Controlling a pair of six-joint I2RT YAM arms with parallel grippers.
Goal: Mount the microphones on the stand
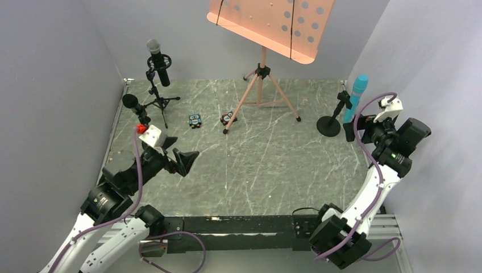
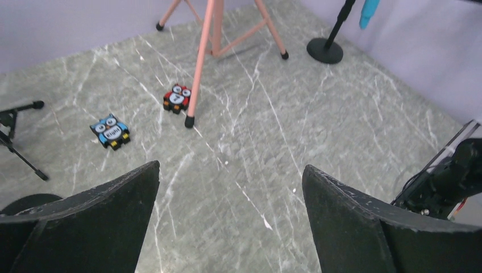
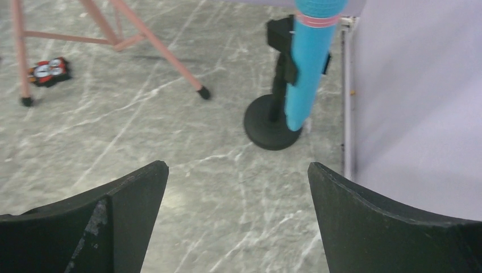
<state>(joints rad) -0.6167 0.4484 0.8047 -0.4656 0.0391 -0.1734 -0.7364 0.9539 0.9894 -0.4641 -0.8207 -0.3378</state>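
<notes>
With left gripper and right gripper both spread wide and empty, risk of bumping the turquoise microphone, seated in its round-based stand by the far right corner of the worktop just ahead of the latter, and toppling it.

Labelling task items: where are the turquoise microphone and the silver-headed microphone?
turquoise microphone (image 3: 307, 74), right wrist view, mid-body.
silver-headed microphone (image 1: 161, 69), top external view, black body.
</notes>
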